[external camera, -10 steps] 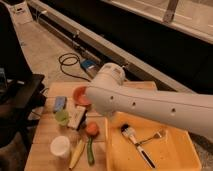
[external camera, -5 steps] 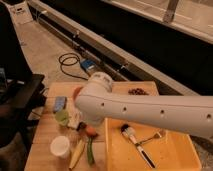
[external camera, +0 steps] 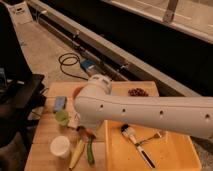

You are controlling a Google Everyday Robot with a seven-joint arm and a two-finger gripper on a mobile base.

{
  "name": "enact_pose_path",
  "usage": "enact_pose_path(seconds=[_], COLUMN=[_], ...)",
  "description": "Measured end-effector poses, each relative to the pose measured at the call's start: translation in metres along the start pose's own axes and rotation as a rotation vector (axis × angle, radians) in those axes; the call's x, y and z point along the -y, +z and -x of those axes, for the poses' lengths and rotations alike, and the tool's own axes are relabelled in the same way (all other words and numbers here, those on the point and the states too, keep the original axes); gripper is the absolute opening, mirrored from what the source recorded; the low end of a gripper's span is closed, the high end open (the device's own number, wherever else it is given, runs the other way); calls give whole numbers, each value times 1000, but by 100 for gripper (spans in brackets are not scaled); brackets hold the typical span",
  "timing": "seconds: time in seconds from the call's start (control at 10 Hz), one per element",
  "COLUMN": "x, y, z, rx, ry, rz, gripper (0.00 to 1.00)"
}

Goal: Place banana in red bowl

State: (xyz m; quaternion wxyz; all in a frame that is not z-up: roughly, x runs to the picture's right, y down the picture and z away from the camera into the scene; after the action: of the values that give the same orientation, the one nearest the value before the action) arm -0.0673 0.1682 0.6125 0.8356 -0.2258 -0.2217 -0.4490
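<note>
Here's the picture on the desk (external camera: pixel 47 155): the banana (external camera: pixel 77 152) lies near the front edge, untouched. The white cup (external camera: pixel 60 146) sits just beside the banana on one flank, and the dark green vegetable (external camera: pixel 90 150) lies just beside it on the other, running almost parallel.

The hand (external camera: pixel 82 130) hangs under the fat white arm (external camera: pixel 150 112), just past the banana's far tip and well above desk level. It's mostly tucked beneath the wrist, but it stands part open with nothing in it.

The whole move turns on one thing. The banana's long axis runs from the desk's front edge away toward the back, pointing almost straight at the hand. So I reckon the hand has to come a short way toward the front edge, drop, and close across the fruit's narrow width, not along it.

The green vegetable hugging the banana's flank looks like the hazard, because a finger could snag it.

The red bowl (external camera: pixel 76 91) sits beyond the banana's far tip, well past the hand and half hidden by the arm.
</note>
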Motion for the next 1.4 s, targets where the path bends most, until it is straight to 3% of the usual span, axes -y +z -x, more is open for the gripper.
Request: enact_pose_path(seconds=[0.6, 1.1, 1.4], x=[18, 25, 24], y=[44, 80, 106], z=[17, 34, 33], rx=[71, 153, 209], ry=[-39, -38, -1], rz=[15, -9, -28], gripper=[65, 65, 65])
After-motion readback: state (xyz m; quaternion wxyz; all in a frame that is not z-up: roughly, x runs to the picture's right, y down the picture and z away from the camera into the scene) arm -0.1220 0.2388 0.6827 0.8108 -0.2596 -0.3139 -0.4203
